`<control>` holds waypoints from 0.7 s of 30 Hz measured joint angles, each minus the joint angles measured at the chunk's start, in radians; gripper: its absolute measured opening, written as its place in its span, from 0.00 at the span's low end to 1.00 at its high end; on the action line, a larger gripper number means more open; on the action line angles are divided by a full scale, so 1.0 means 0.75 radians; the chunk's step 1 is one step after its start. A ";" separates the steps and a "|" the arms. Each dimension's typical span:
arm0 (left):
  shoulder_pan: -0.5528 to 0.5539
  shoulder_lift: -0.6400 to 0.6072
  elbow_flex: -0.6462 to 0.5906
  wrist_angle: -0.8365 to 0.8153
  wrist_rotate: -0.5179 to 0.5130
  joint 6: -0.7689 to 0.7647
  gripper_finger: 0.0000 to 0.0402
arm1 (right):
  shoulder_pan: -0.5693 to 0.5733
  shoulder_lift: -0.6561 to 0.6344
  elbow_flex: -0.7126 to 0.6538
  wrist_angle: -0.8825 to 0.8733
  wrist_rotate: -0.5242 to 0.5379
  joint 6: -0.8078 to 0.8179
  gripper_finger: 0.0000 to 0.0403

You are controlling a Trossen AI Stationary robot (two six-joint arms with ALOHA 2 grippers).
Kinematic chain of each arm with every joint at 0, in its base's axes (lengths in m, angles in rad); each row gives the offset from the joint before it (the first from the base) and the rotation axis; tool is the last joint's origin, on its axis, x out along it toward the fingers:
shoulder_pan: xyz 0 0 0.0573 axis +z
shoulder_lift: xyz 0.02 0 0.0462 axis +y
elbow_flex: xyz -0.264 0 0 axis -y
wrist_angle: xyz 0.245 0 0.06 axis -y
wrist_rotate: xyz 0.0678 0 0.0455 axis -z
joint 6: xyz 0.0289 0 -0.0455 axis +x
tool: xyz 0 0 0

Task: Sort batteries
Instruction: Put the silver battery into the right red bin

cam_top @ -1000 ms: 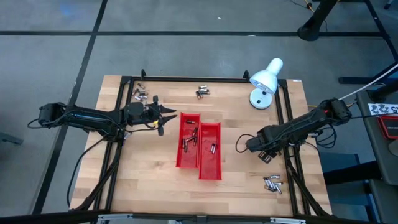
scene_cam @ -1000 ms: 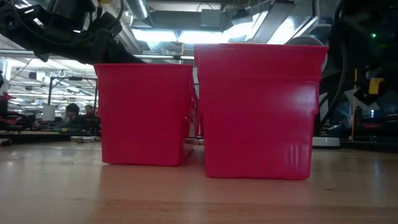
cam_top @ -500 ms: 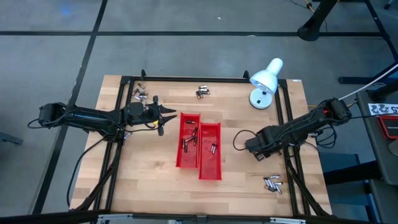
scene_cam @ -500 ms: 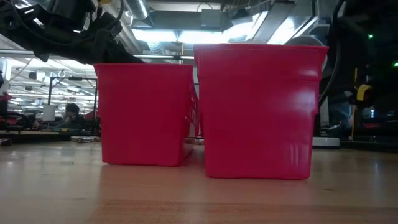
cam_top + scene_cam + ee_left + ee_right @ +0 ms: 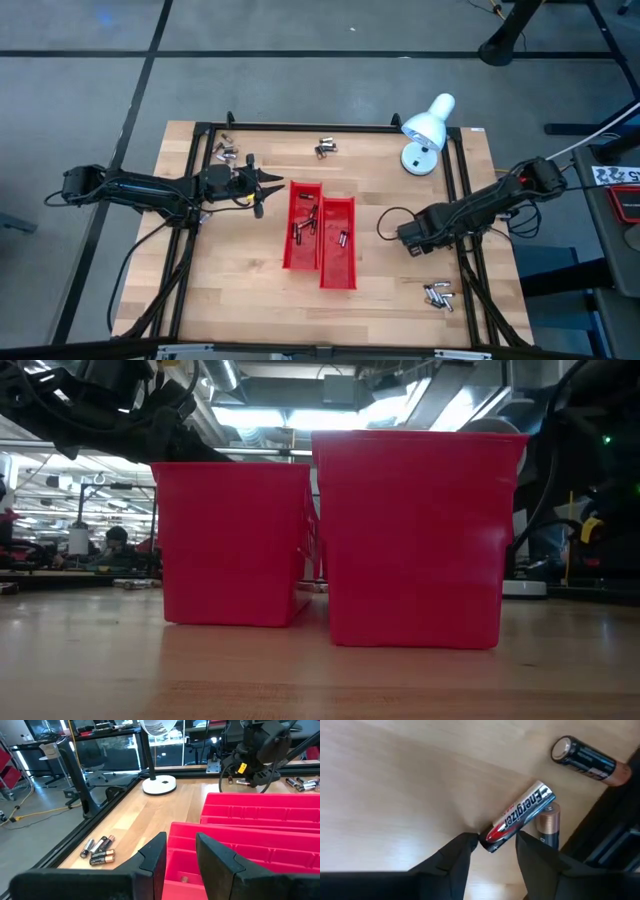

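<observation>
While the left arm has not budged, your right arm has shifted a little in the last second. In the low view its yellow-marked part now sits lower, so I judge it is settling onto a pick.

The battery (image 5: 518, 814) you are after is on the bare wood right of the trays (image 5: 305, 262), close to the table's right rail. It is mostly hidden from above by the right gripper. Its long axis runs slantwise across the right gripper (image 5: 495, 842). Its red end is tucked between the fingertips and its silver end points away, lying against a copper-ended battery (image 5: 549, 827). A third battery (image 5: 584, 759) lies near these two, apart from them.

The right fingers are still closing around that red end, and it is not yet lifted.

The left gripper (image 5: 178, 851) hovers at the near tray's rim, parted, with nothing between its fingers.
</observation>
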 joint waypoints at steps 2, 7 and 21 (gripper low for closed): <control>0.000 0.000 0.000 0.000 0.000 0.001 0.24 | 0.000 -0.001 -0.009 0.011 0.008 0.001 0.35; 0.000 -0.001 0.000 0.001 0.000 0.000 0.24 | 0.000 -0.002 -0.010 0.024 0.059 0.034 0.15; 0.000 -0.001 0.000 0.000 0.000 0.001 0.24 | -0.002 0.006 0.202 0.058 0.230 -0.138 0.01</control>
